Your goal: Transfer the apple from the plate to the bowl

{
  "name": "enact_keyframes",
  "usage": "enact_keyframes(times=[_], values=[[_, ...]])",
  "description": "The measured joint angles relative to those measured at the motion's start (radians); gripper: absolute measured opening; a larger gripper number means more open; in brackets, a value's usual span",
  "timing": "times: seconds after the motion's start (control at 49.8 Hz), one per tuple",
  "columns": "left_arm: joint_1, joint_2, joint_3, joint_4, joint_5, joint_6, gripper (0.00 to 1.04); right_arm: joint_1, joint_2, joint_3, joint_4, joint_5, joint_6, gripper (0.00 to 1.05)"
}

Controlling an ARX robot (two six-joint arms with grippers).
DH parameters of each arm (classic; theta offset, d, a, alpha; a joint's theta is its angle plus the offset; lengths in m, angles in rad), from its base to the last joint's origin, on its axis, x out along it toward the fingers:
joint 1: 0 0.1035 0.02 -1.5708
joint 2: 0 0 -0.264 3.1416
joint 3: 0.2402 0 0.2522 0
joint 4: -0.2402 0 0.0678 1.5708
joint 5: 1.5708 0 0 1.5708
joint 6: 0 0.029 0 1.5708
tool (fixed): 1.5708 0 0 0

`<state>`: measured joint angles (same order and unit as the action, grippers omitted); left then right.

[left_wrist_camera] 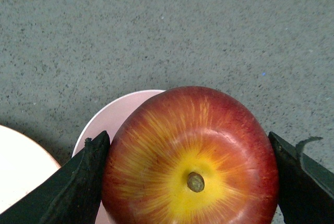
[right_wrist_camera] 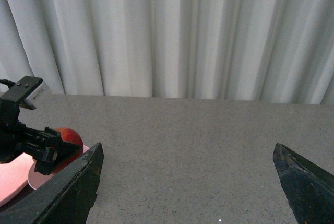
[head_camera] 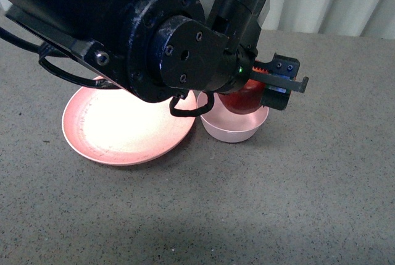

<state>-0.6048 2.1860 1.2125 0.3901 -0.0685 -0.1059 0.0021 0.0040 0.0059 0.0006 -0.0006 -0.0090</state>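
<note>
My left gripper [head_camera: 258, 91] is shut on the dark red apple [head_camera: 242, 99] and holds it just over the small pale pink bowl [head_camera: 233, 126], low between its sides. In the left wrist view the apple [left_wrist_camera: 190, 156] fills the space between the black fingers [left_wrist_camera: 86, 174], stem and yellow patch facing the camera, with the bowl's rim [left_wrist_camera: 112, 117] below it. The wide salmon-pink plate [head_camera: 123, 126] lies left of the bowl and holds nothing. The right wrist view shows the apple [right_wrist_camera: 68, 136], the bowl [right_wrist_camera: 39, 179] and a corner of the plate [right_wrist_camera: 10, 179]. My right gripper [right_wrist_camera: 188, 182] is open and holds nothing.
The left arm's black housing [head_camera: 142, 30] and cables [head_camera: 185, 107] hang over the plate's far side. Grey speckled tabletop [head_camera: 278, 203] stretches all round. A white curtain [right_wrist_camera: 177, 31] closes off the back.
</note>
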Motion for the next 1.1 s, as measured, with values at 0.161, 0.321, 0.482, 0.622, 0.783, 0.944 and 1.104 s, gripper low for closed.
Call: enact_keyframes(times=[0.161, 0.321, 0.482, 0.622, 0.783, 0.944, 1.104], values=[[0.001, 0.051, 0.021, -0.008, -0.015, 0.027, 0.8, 0.0, 0.0, 0.0, 0.0, 0.0, 0.0, 0.95], [0.006, 0.078, 0.035, -0.02, -0.029, 0.031, 0.89, 0.0, 0.0, 0.0, 0.0, 0.0, 0.0, 0.95], [0.013, 0.076, 0.035, -0.007, -0.034, 0.04, 0.97, 0.0, 0.0, 0.0, 0.0, 0.0, 0.0, 0.95], [0.017, 0.056, 0.014, 0.031, -0.057, 0.04, 0.98, 0.0, 0.0, 0.0, 0.0, 0.0, 0.0, 0.95], [0.032, -0.041, -0.072, 0.102, -0.087, 0.004, 0.98, 0.0, 0.0, 0.0, 0.0, 0.0, 0.0, 0.95], [0.068, -0.227, -0.244, 0.205, -0.133, -0.059, 0.98, 0.0, 0.0, 0.0, 0.0, 0.0, 0.0, 0.95], [0.128, -0.407, -0.478, 0.285, -0.169, -0.088, 0.98, 0.0, 0.0, 0.0, 0.0, 0.0, 0.0, 0.95]])
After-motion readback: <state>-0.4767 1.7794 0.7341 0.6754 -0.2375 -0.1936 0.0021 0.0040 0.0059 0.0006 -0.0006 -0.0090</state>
